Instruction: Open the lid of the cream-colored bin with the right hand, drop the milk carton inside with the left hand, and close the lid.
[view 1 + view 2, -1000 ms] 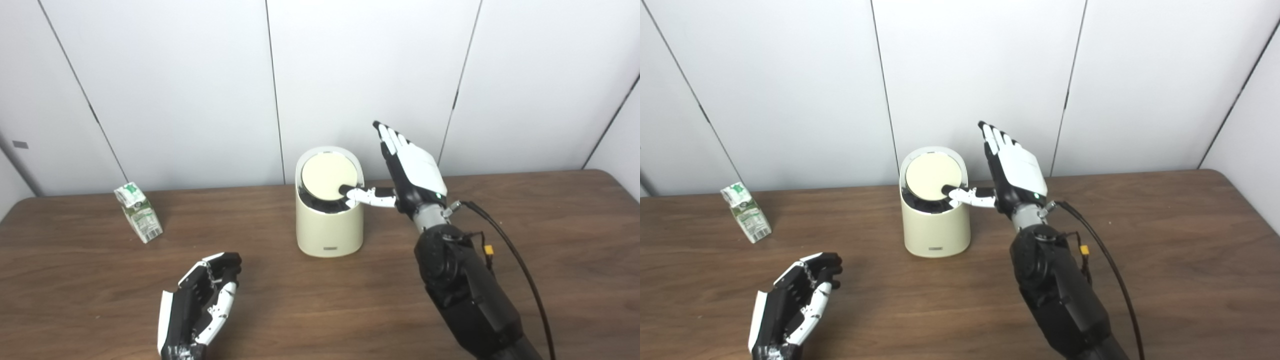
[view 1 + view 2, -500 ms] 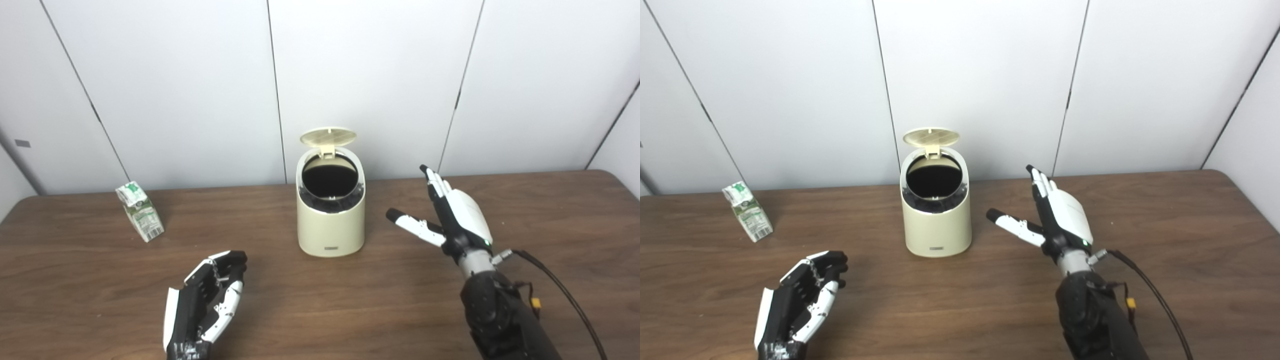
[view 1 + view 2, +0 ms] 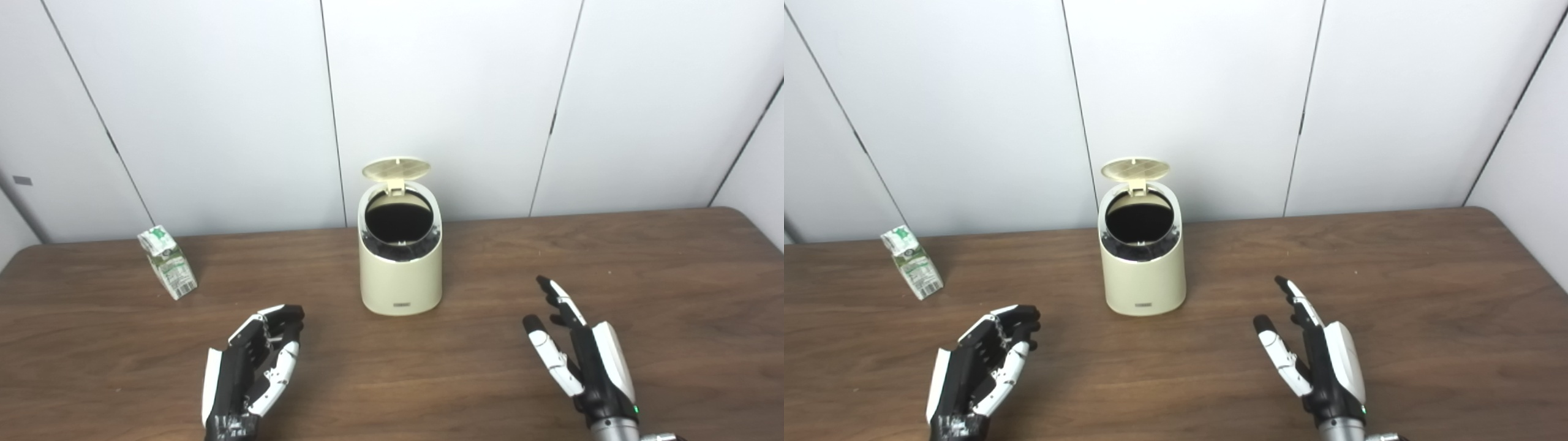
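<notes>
Your dark wood table [image 3: 478, 380] carries a cream-colored bin [image 3: 401, 275] near the middle, lid up, and a milk carton [image 3: 167, 262] standing far left.

One cream-colored bin [image 3: 400, 269] with one raised lid [image 3: 396, 168], one milk carton [image 3: 166, 261], one wooden table [image 3: 643, 263], and two robot hands: left hand [image 3: 252, 372], right hand [image 3: 582, 361].

The left hand [image 3: 252, 373] is mostly black, with a white plate along its outer edge and white segments on one finger. The right hand [image 3: 582, 361] has a glossy white shell on its back, black fingers with white segments, black tips, a small green light near the base and a silver metal wrist.
</notes>
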Available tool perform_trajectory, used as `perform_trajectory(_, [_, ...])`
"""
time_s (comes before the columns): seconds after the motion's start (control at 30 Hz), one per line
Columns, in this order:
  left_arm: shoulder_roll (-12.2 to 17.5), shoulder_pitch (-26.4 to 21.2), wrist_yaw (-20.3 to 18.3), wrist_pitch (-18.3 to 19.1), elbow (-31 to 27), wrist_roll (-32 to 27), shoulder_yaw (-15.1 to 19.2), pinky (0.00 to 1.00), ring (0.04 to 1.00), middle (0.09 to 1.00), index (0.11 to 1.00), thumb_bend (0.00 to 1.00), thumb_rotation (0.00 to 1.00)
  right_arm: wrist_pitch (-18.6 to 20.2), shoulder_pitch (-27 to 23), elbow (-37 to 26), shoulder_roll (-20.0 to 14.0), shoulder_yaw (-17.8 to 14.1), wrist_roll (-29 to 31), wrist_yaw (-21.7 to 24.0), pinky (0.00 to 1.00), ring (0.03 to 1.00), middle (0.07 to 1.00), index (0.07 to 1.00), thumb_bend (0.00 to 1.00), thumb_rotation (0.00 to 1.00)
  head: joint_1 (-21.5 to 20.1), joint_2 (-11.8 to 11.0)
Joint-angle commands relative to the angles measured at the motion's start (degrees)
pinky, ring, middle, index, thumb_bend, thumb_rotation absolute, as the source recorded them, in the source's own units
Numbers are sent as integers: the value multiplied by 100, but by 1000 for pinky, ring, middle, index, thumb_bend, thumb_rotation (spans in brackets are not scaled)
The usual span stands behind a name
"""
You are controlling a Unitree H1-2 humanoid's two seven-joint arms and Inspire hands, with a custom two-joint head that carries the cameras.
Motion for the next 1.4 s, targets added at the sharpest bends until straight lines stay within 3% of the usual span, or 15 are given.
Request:
perform_trajectory(0.0, [38, -110, 12, -224, -22, 33, -10, 587, 680, 695, 692, 254, 313, -448, -160, 62, -84, -75, -20, -185, 593, 712, 745, 738, 255, 451, 0, 6])
perform_trajectory(0.07, [49, -104, 18, -279, 22, 74, -31, 585, 678, 696, 692, 261, 319, -608, -211, 203, -115, -85, -52, -229, 545, 672, 710, 693, 269, 372, 29, 2])
perform_trajectory(0.33, [108, -87, 24, -462, 90, 61, -18, 579, 672, 690, 690, 265, 302, -744, -253, 308, -119, -97, -98, -228, 520, 650, 692, 677, 253, 339, 138, -16])
perform_trajectory(0.43, [276, -188, 177, -699, 79, 419, 89, 555, 658, 677, 681, 319, 249, -754, -260, 309, -114, -50, -160, -210, 517, 645, 688, 676, 256, 330, 70, -23])
perform_trajectory(0.47, [371, -278, 242, -828, 10, 485, 196, 548, 653, 672, 678, 336, 232, -715, -259, 289, -97, -48, -161, -197, 516, 643, 687, 674, 256, 323, 47, -18])
perform_trajectory(0.53, [499, -437, 342, -1043, -109, 489, 411, 540, 644, 657, 665, 471, 167, -621, -254, 248, -69, -58, -156, -162, 523, 647, 687, 675, 256, 386, 31, -22])
perform_trajectory(0.57, [609, -545, 405, -1007, -282, 594, 582, 538, 641, 655, 664, 495, 153, -635, -259, 259, -78, -56, -178, -166, 525, 648, 687, 676, 257, 400, 31, -22])
perform_trajectory(0.63, [809, -693, 416, -867, -551, 692, 824, 543, 649, 676, 699, 579, 244, -704, -252, 278, -123, -53, -221, -167, 513, 639, 685, 671, 257, 347, -57, -23])
perform_trajectory(0.77, [1563, -1073, 54, -468, -884, 148, 1234, 628, 718, 751, 779, 688, 314, -873, -227, 324, -202, -59, -274, -204, 482, 617, 679, 657, 266, 292, 67, -8])
perform_trajectory(0.8, [1677, -1132, 4, -408, -921, 37, 1287, 653, 738, 764, 792, 730, 294, -884, -217, 316, -219, -71, -260, -196, 484, 621, 680, 654, 264, 280, 112, -8])
perform_trajectory(0.93, [2114, -1446, 21, -424, -681, -223, 1635, 660, 734, 746, 771, 770, 227, -820, -186, 282, -328, -113, -253, -128, 499, 634, 684, 664, 254, 265, 300, -16])
perform_trajectory(1.03, [2303, -1678, 17, -455, -132, -456, 1822, 649, 726, 737, 763, 791, 153, -824, -175, 289, -410, -141, -269, -114, 504, 634, 682, 664, 258, 265, 628, -35])
perform_trajectory(1.17, [2600, -1802, -308, -211, 526, -936, 1907, 729, 806, 802, 819, 907, 277, -811, -156, 242, -503, -123, -380, -104, 510, 637, 676, 654, 255, 176, 875, -74])
perform_trajectory(1.27, [2793, -1839, -528, -197, 1086, -1085, 1893, 845, 885, 854, 870, 983, 462, -793, -137, 156, -577, -127, -423, -38, 501, 627, 672, 646, 262, 30, 1012, -101])
perform_trajectory(1.37, [2884, -1859, -597, -101, 1361, -1107, 1865, 892, 910, 873, 881, 1000, 509, -787, -134, 135, -636, -170, -438, 10, 469, 603, 676, 646, 262, 3, 1174, -132])
